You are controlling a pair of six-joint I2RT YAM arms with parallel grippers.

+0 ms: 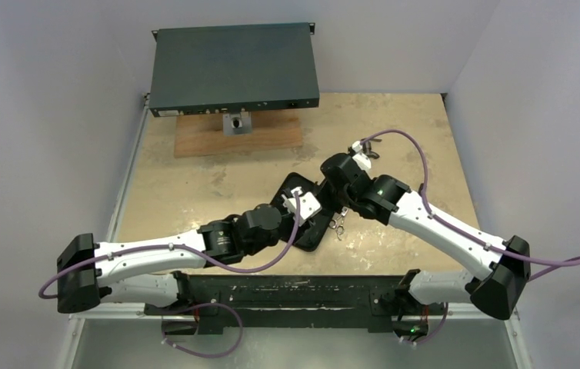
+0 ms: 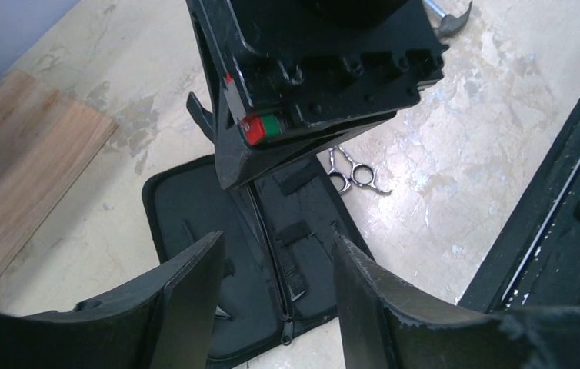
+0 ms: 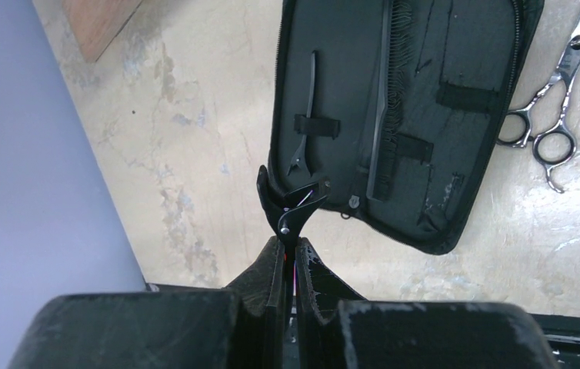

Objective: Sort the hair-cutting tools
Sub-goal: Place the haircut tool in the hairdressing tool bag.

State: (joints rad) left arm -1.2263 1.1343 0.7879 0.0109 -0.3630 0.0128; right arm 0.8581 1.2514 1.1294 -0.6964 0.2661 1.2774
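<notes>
My right gripper (image 3: 291, 247) is shut on a thin black clip (image 3: 290, 207), held just in front of the near edge of an open black case (image 3: 487, 154). A slim black comb (image 3: 383, 123) lies along the case's middle by the zip. A second thin black piece (image 3: 310, 108) sits under a strap in the left half. Small silver scissors (image 3: 552, 115) lie on the table right of the case (image 1: 314, 234), and the top view shows these scissors (image 1: 339, 225) too. My left gripper (image 2: 278, 242) hovers open over the case (image 2: 195, 207), nothing between its fingers, with the comb (image 2: 296, 269) below.
A small hammer (image 2: 448, 19) lies on the table beyond the right arm. A dark flat box (image 1: 233, 69) stands at the back on a wooden board (image 1: 271, 134). A black rail (image 1: 287, 292) runs along the near edge. Both arms crowd the case.
</notes>
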